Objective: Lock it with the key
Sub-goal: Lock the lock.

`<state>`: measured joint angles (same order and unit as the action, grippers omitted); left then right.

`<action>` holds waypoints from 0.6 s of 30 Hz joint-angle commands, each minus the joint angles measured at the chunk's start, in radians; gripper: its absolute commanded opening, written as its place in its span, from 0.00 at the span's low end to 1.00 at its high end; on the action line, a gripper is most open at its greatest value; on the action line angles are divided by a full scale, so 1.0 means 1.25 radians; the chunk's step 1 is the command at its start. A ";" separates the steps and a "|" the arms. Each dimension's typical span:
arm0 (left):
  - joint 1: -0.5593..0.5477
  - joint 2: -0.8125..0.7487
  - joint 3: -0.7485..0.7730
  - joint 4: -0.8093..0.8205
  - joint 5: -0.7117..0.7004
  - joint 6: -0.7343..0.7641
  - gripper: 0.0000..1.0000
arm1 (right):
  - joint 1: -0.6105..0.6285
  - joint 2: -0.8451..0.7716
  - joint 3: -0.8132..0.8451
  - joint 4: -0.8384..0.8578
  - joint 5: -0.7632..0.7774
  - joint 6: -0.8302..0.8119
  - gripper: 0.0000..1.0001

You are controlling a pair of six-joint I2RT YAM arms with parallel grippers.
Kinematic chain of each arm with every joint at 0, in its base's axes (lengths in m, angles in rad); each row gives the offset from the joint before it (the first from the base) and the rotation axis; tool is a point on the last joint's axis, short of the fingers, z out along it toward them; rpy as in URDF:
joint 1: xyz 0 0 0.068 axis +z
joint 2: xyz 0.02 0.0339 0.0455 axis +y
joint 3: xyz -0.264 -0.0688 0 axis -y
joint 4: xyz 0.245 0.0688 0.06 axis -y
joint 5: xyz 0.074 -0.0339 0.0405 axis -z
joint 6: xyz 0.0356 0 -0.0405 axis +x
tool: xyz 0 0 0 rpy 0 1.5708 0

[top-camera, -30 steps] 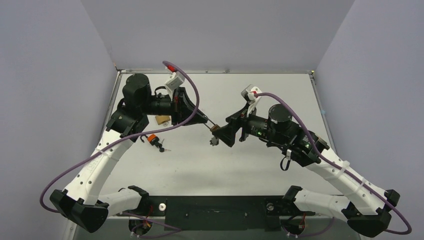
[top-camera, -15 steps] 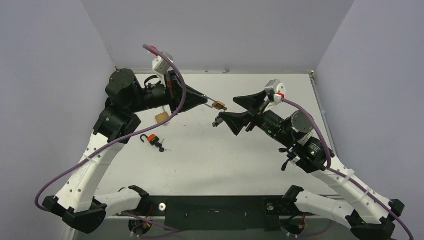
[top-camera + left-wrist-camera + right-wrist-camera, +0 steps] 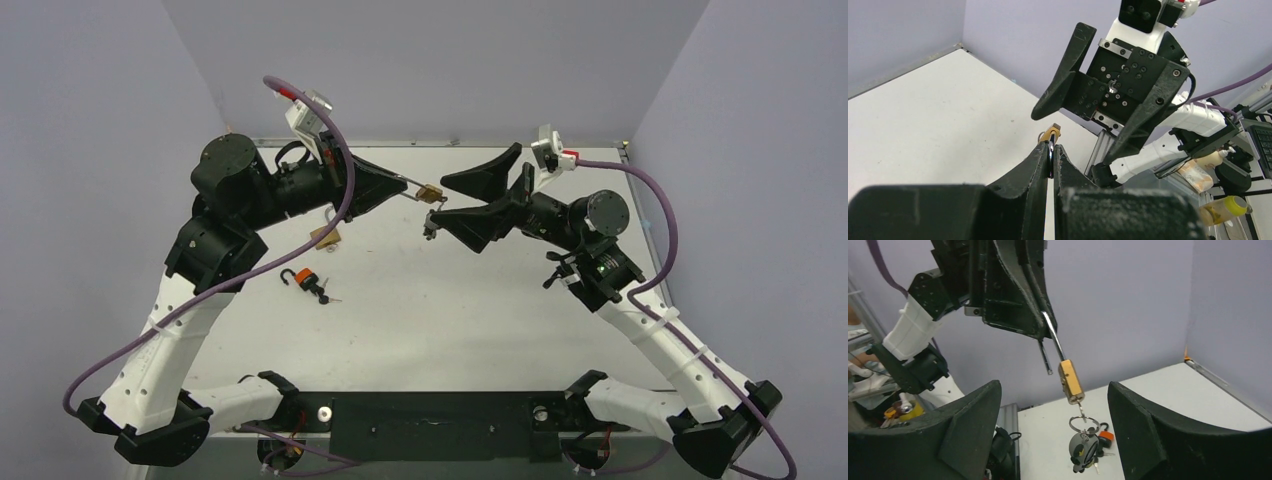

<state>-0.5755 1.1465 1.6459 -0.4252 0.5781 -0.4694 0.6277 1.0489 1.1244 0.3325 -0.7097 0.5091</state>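
Note:
My left gripper (image 3: pixel 400 185) is shut on the open shackle (image 3: pixel 1050 335) of a brass padlock (image 3: pixel 430 193) and holds it in the air above the table. The padlock's body (image 3: pixel 1070 381) sticks out sideways from the shackle. A key (image 3: pixel 1081 412) sits in its keyhole, with a ring and a grey keychain (image 3: pixel 1083 450) dangling. My right gripper (image 3: pixel 441 203) is wide open and empty, with one finger on each side of the padlock, not touching it. In the left wrist view the padlock (image 3: pixel 1052 133) pokes out past my shut fingertips (image 3: pixel 1043 150).
An orange padlock (image 3: pixel 305 279) with an open shackle and small keys lies on the table at the left; it also shows in the right wrist view (image 3: pixel 1105 436). A tan padlock (image 3: pixel 324 237) lies under the left arm. Purple walls close in the table.
My left gripper has lifted the brass padlock up and toward the back. My right gripper has risen with it and is still open.

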 commanded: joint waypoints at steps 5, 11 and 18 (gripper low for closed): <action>-0.017 0.003 0.060 0.003 -0.081 -0.028 0.00 | -0.009 0.063 0.033 0.256 -0.100 0.176 0.71; -0.022 0.005 0.066 0.008 -0.082 -0.032 0.00 | -0.030 0.092 0.025 0.348 -0.105 0.268 0.63; -0.023 0.004 0.074 0.007 -0.090 -0.037 0.00 | -0.034 0.124 0.017 0.463 -0.130 0.360 0.53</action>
<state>-0.5976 1.1580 1.6806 -0.4606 0.4862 -0.4957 0.5892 1.1908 1.1294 0.7380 -0.8307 0.8757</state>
